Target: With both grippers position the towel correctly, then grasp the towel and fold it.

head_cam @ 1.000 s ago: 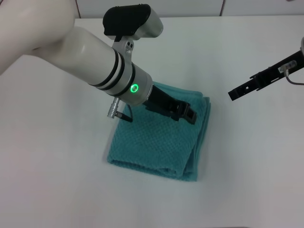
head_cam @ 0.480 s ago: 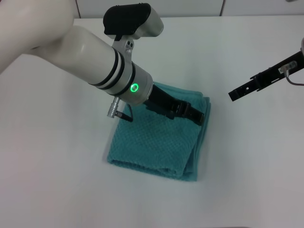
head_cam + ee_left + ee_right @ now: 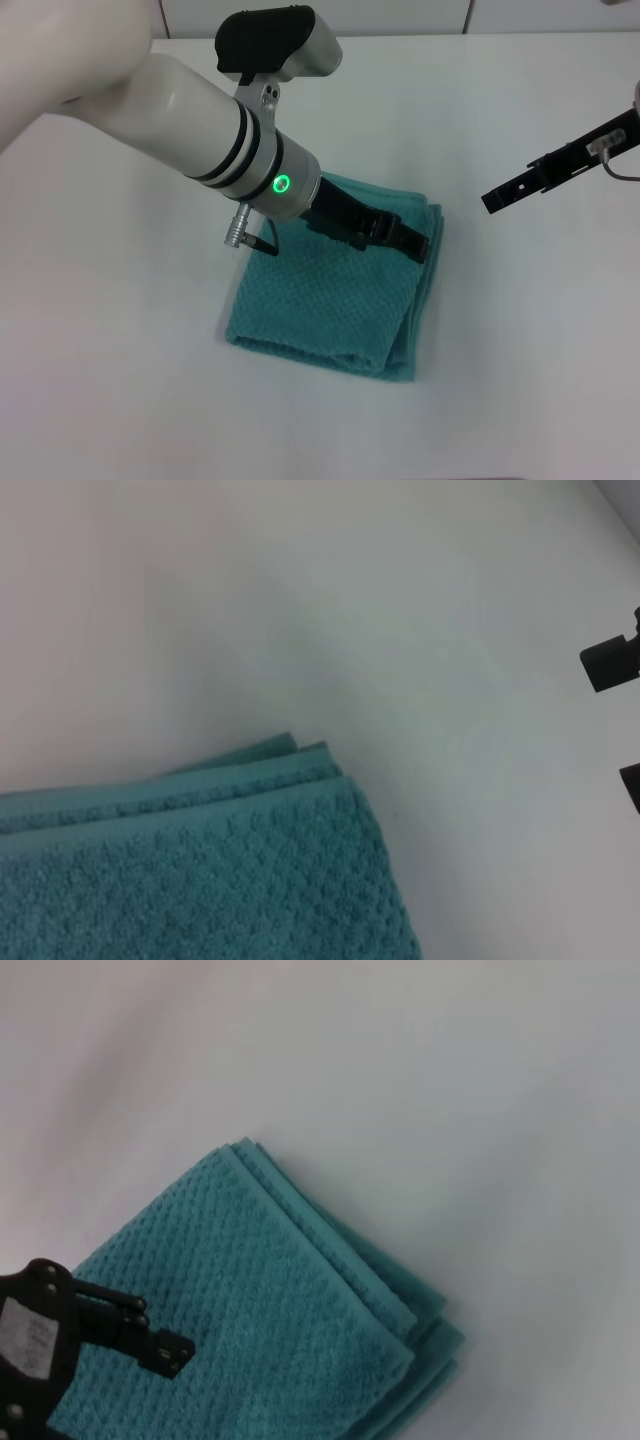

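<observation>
the towel (image 3: 330, 300) looks soft, light and limp, best pinched at its layered edge; the left gripper (image 3: 405, 243) rests on it and the right gripper (image 3: 497, 197) hangs well apart, their jaws open.

Head camera: high, angled forward and down, part of the table (image 3: 520, 380) in frame. Left wrist camera: close, low over towel (image 3: 190, 880) corner. Right wrist camera: farther back, looking down. All three views share the towel and the surrounding white tabletop.
</observation>
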Tool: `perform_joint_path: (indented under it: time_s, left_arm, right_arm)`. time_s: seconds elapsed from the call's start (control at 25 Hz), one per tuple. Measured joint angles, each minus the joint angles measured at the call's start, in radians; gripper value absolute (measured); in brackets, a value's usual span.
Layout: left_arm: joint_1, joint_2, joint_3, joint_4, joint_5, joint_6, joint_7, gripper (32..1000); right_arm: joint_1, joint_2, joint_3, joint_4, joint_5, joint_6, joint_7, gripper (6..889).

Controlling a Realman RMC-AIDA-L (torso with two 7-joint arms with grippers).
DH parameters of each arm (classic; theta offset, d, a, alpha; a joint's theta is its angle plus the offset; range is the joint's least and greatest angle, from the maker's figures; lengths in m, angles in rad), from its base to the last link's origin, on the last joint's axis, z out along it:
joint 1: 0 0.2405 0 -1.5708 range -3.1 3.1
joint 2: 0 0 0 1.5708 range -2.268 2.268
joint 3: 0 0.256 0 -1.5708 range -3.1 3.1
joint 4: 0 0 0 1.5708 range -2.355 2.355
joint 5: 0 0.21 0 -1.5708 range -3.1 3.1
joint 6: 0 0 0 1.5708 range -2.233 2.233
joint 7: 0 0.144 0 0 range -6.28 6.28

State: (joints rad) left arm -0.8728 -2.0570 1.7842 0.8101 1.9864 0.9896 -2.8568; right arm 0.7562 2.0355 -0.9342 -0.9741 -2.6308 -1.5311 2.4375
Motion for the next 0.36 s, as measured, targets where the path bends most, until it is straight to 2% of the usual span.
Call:
perform_joint_path:
  time_s: [0.36]
  left_arm:
    - [0.000, 0.0015, -0.001, 0.001, 0.000, 0.000, -0.005, 871]
  right_arm:
    - [0.000, 0.000, 0.000, 0.000, 0.000, -0.001, 0.000, 861]
